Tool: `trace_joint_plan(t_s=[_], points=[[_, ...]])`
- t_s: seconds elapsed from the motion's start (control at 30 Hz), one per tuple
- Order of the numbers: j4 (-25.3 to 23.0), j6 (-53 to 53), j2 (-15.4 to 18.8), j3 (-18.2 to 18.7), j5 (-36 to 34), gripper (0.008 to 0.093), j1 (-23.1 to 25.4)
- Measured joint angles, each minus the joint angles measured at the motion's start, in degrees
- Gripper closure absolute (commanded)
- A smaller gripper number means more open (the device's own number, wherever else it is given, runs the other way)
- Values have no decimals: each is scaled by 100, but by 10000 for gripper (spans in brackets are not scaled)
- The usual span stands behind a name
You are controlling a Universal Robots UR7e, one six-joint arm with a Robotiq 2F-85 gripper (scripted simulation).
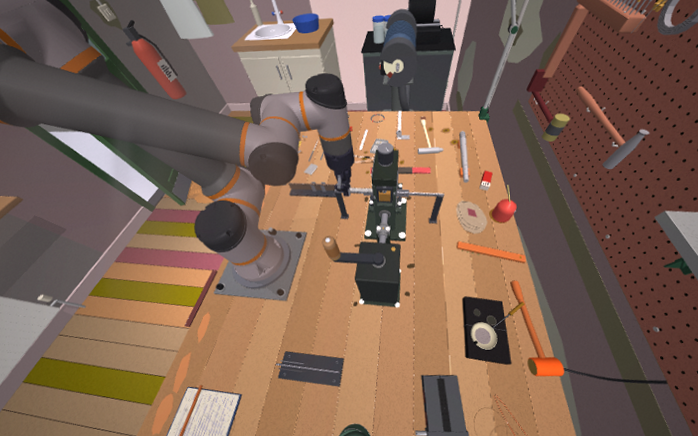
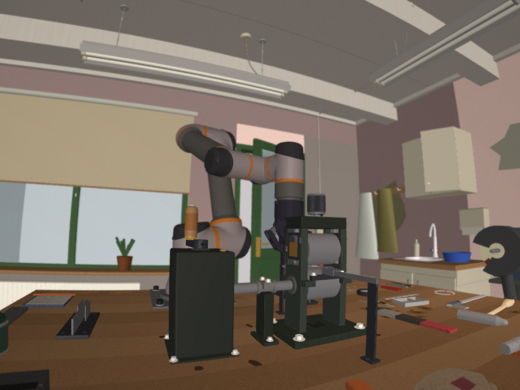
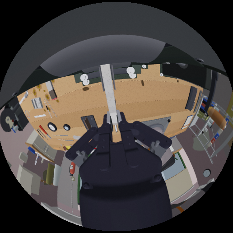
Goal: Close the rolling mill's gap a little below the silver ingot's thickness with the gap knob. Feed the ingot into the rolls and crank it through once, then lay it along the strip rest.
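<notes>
I hold the near end of the silver ingot [image 3: 110,94], a flat speckled bar, in my closed gripper [image 3: 114,123]; the bar reaches away from me along the feed table toward the rolls of the mill [image 1: 385,193]. My gripper [image 1: 344,189] hangs on the mill's left side, fingers pointing down. The black gap knob [image 2: 316,204] sits on top of the mill's frame. The crank with its wooden handle [image 1: 331,247] stands out from the black gearbox [image 1: 377,272] in front of the mill. The strip rest [image 1: 308,368] lies flat, nearer the bench's front.
The feed table's posts [image 1: 341,206] stand under my gripper, and the outfeed rail's post [image 1: 435,207] is on the mill's right. Hand tools lie along the bench's far side. An apple [image 1: 504,210] and an orange ruler [image 1: 490,252] lie to the right.
</notes>
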Motion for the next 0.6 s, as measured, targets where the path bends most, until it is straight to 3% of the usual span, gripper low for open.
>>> trace_joint_plan(t_s=[0.6], points=[[41, -13, 31, -35, 6, 934, -9]])
